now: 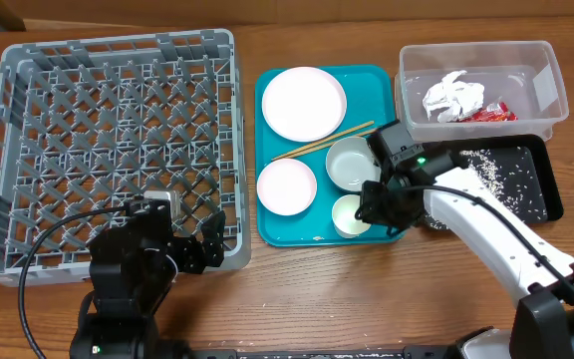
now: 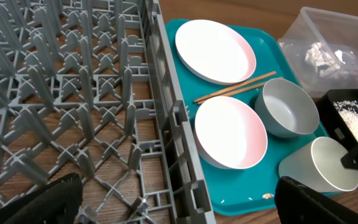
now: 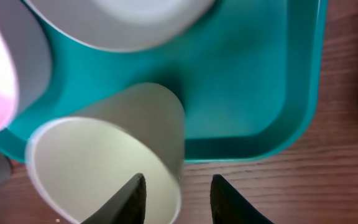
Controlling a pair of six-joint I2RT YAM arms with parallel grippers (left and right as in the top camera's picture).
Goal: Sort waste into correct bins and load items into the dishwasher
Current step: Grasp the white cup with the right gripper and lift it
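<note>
Overhead: big square grey plastic dish rack (image 1: pixel 108 140) at left, no dishes in it yet. Teal tray (image 1: pixel 267 231) carrying large round white plate (image 1: pixel 304 103), thin wooden chopsticks (image 1: pixel 322 145), smaller white plate (image 1: pixel 286 186), white bowl (image 1: pixel 350 165) and small white cup (image 1: pixel 351 215). Clear rectangular plastic tub (image 1: pixel 546 62) holding crumpled white paper napkin (image 1: pixel 453 98) and red-and-silver snack wrapper (image 1: pixel 490 114); black plastic tray (image 1: pixel 544 187) strewn with rice grains (image 1: pixel 496 179).

Left wrist: left gripper (image 2: pixel 179 208) spread wide over rack's near wall, holding nothing.

Right wrist: right gripper (image 3: pixel 176 186) parted, straddling the tipped cup's wall, one finger inside the mouth. Probably set for a rim pinch, not yet clamped.
</note>
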